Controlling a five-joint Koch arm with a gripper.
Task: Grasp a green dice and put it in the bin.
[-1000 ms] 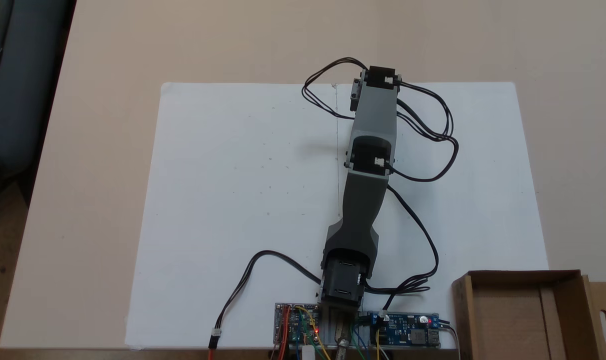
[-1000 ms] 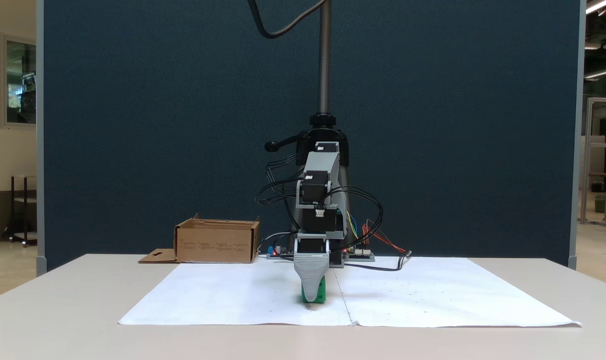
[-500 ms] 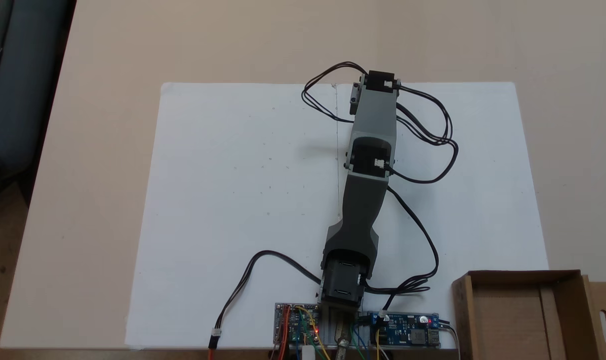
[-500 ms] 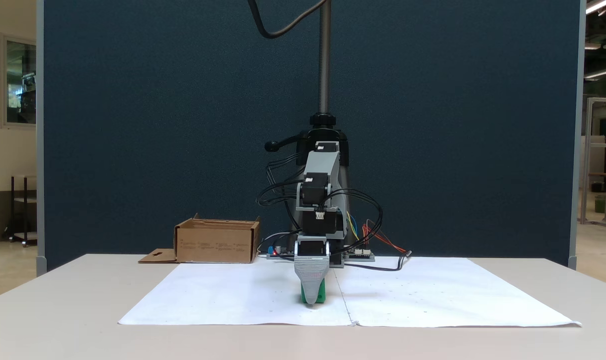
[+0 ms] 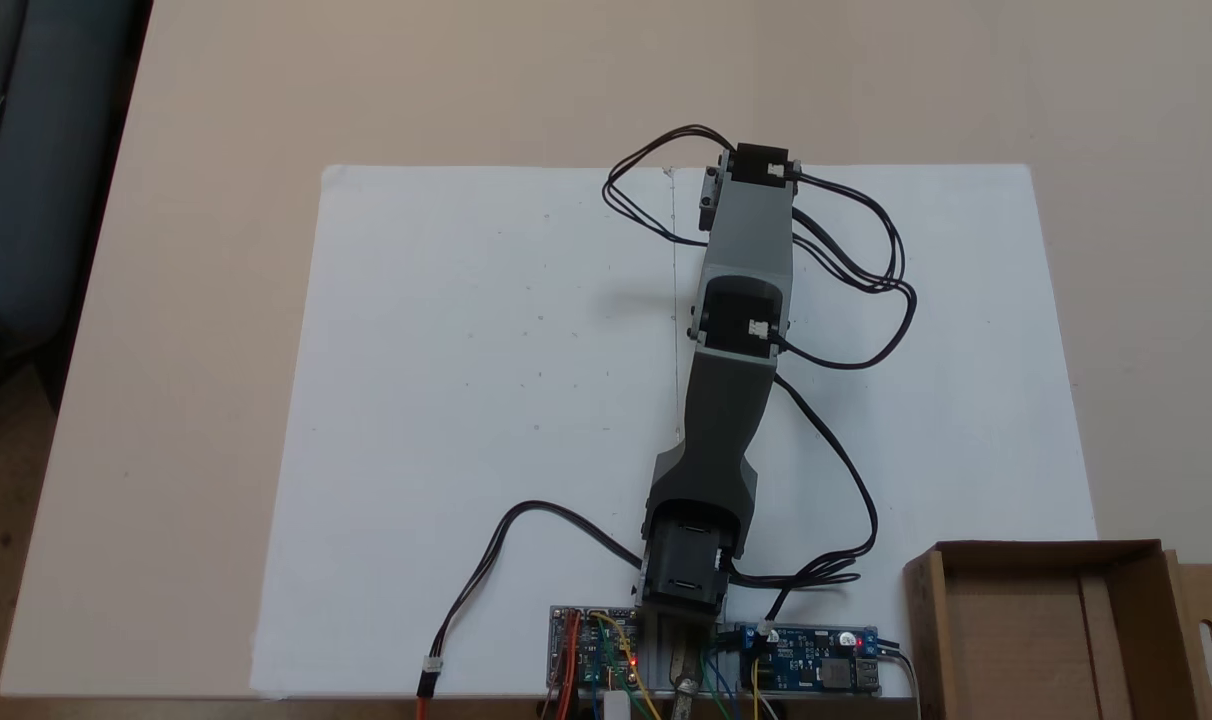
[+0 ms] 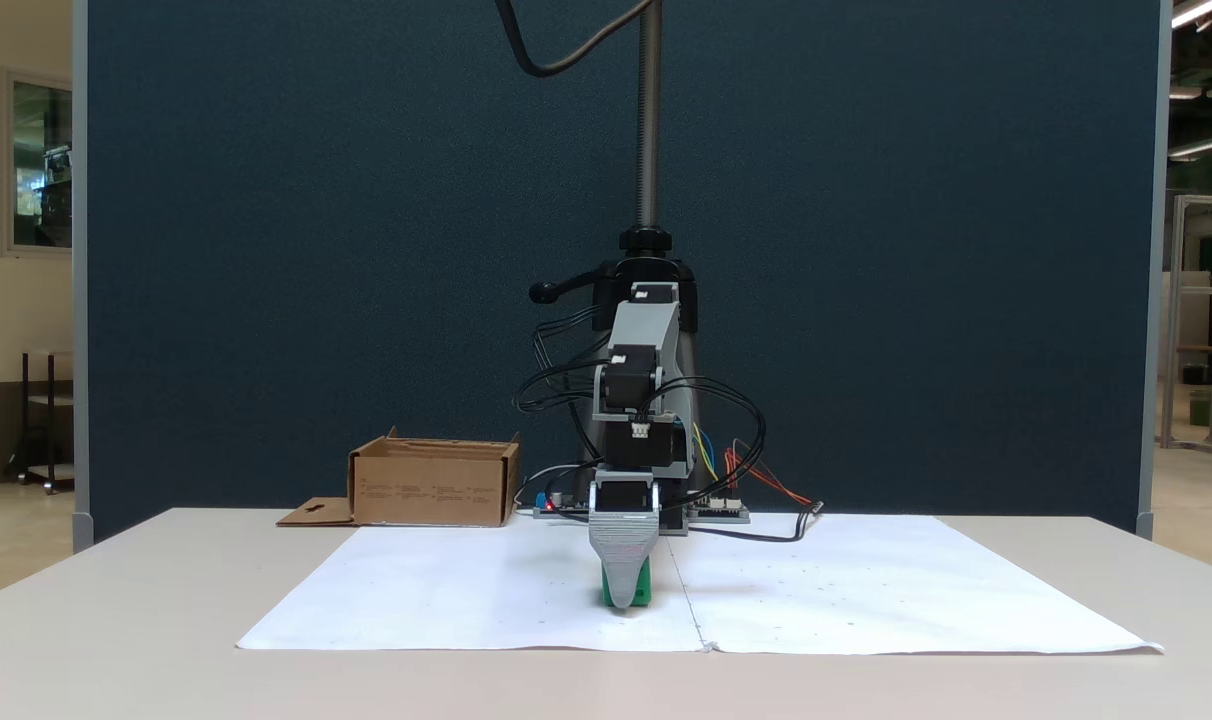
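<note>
The green dice (image 6: pixel 645 584) sits on the white paper, its edges showing on either side of my gripper's grey front jaw. My gripper (image 6: pixel 622 598) points straight down at the paper with the dice right behind that jaw. The second jaw is hidden behind the first, so the grip cannot be judged. From above, the outstretched arm (image 5: pixel 751 230) covers both the gripper and the dice. The bin (image 5: pixel 1016 640) is a shallow brown cardboard box with a hang-hole flap, standing beside the arm's base; it is also seen behind and to the left of the arm as a bin (image 6: pixel 434 487).
A white paper sheet (image 5: pixel 486 350) covers the middle of the beige table (image 5: pixel 216 200). Circuit boards (image 5: pixel 816 672) and loose black cables (image 5: pixel 866 270) lie around the arm's base. A camera pole (image 6: pixel 650 120) rises behind the arm before a dark blue partition.
Seen from the front, the wrist end has sunk slightly toward the table. The dice stays behind the front jaw in about the same spot.
</note>
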